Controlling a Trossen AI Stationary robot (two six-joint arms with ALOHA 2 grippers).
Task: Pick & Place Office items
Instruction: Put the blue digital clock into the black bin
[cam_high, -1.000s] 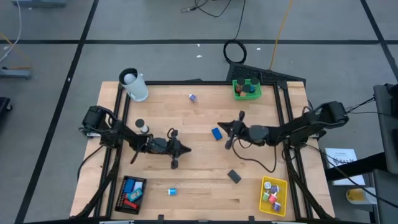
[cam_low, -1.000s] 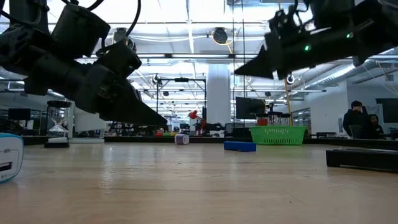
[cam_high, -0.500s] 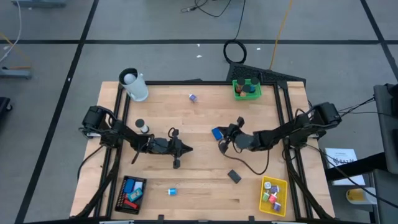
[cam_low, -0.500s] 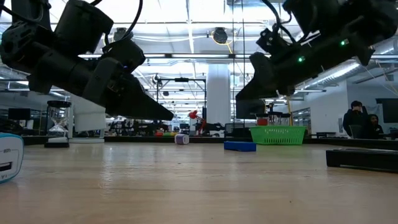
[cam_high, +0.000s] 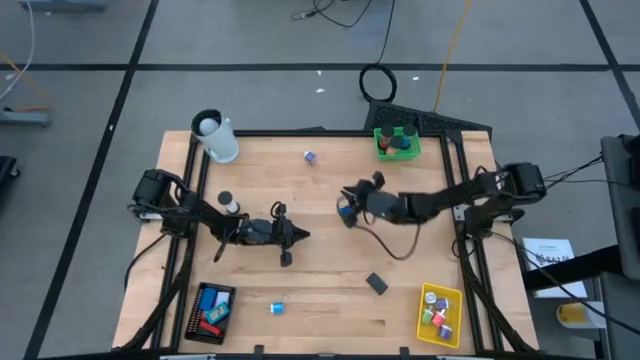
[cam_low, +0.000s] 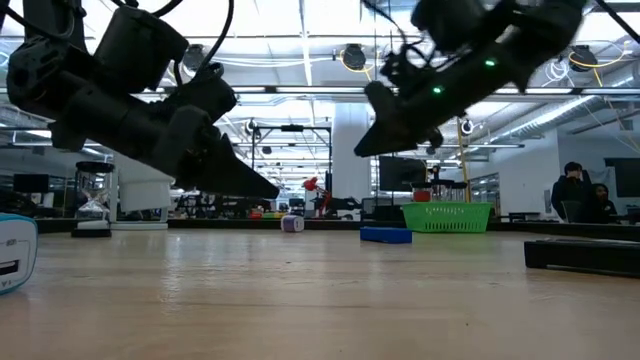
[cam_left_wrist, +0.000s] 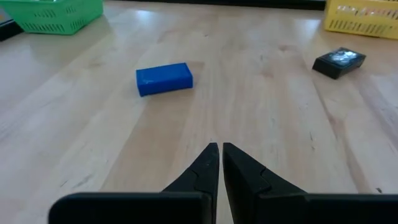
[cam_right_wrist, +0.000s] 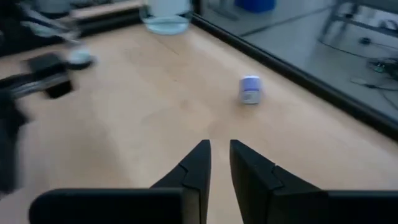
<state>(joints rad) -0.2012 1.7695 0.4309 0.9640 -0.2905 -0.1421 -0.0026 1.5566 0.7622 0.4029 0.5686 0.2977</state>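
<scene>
Two grippers: above the mid-table, both empty.
Left gripper (cam_left_wrist: 219, 149): pressed together, waiting left of centre.
Right gripper (cam_right_wrist: 219, 148): slightly parted, over the flat blue rectangular block (cam_high: 346, 212).
Block position: on bare wood, middle of the table, near the right fingertips.
Advice: spread wider, centre over the block, descend straight, pinch the short sides.

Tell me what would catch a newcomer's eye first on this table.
Probably the two dark arms meeting over the middle of the wooden table, the right gripper above a blue block and the left gripper hovering nearby. Next, the colored trays: green tray at the back, yellow tray at the front right.
</scene>
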